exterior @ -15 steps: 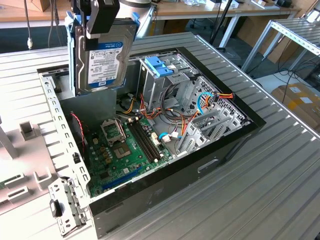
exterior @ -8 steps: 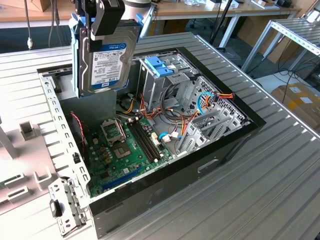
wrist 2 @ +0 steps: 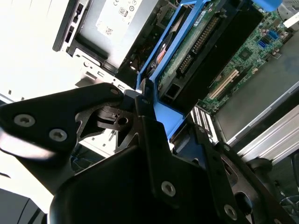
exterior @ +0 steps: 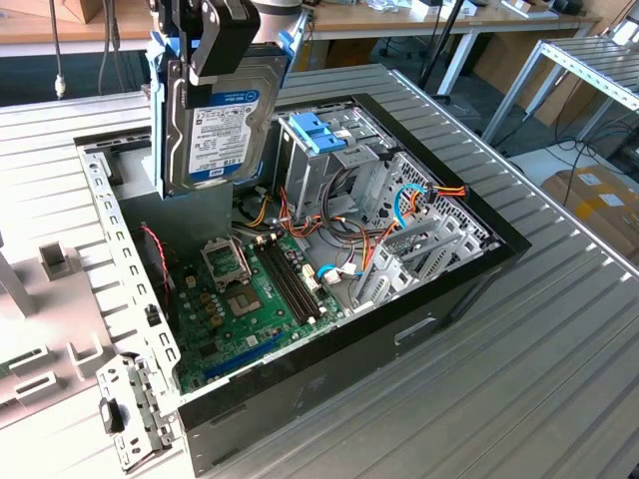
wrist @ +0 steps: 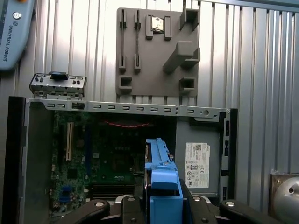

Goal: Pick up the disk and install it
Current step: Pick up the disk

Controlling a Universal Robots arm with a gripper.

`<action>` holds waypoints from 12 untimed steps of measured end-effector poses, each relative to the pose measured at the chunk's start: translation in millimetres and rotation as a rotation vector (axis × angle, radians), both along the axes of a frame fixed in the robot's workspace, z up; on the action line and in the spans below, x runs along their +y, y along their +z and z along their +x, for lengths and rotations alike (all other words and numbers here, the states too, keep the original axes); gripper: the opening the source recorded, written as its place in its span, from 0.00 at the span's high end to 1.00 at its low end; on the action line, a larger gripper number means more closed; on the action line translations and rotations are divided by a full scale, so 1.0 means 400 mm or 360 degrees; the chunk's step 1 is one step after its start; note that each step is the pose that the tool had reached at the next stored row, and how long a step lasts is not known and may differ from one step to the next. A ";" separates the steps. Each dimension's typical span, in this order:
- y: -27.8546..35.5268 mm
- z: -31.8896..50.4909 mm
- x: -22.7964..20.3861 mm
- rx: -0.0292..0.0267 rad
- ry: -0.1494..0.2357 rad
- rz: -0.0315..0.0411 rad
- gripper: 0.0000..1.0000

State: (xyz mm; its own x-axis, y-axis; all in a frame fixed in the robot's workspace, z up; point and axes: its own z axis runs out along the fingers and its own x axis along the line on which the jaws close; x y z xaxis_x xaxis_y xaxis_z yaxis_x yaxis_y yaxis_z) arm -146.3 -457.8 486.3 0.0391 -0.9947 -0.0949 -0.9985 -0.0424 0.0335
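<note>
The disk (exterior: 215,120), a silver hard drive in a light blue carrier frame, hangs upright on its edge above the back left part of the open computer case (exterior: 439,299). My gripper (exterior: 218,62) is shut on its upper end, with black fingers on either side of the frame. In the first wrist view the blue carrier edge (wrist: 161,168) points down toward the motherboard (wrist: 107,158), between my gripper's (wrist: 161,205) fingers. In the second wrist view the disk (wrist 2: 196,42) stretches away from my gripper (wrist 2: 140,116).
Inside the case a metal drive cage (exterior: 334,175) with a blue-latched bracket (exterior: 318,133) stands right of the disk in the exterior view, with coloured cables (exterior: 399,215) beside it. A grey fixture plate (wrist: 156,46) and a loose metal bracket (exterior: 130,414) lie on the slatted table (exterior: 539,379).
</note>
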 end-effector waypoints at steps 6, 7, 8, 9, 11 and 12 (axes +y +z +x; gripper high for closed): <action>-0.001 0.006 -0.012 0.00000 0.0000 0.0000 0.63; -0.001 0.007 -0.014 0.00000 0.0000 0.0000 0.63; -0.002 0.007 -0.015 0.00000 0.0000 0.0000 0.63; -0.002 0.008 -0.016 -0.00001 0.0000 0.0000 0.63; -0.002 0.011 -0.020 -0.00001 0.0000 0.0000 0.63; -0.002 0.011 -0.022 0.00000 0.0000 0.0000 0.63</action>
State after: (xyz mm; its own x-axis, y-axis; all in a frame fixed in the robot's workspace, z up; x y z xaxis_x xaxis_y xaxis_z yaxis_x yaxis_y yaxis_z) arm -141.7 -466.5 485.3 0.0391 -0.9947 -0.0949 -0.9985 -0.0424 0.0335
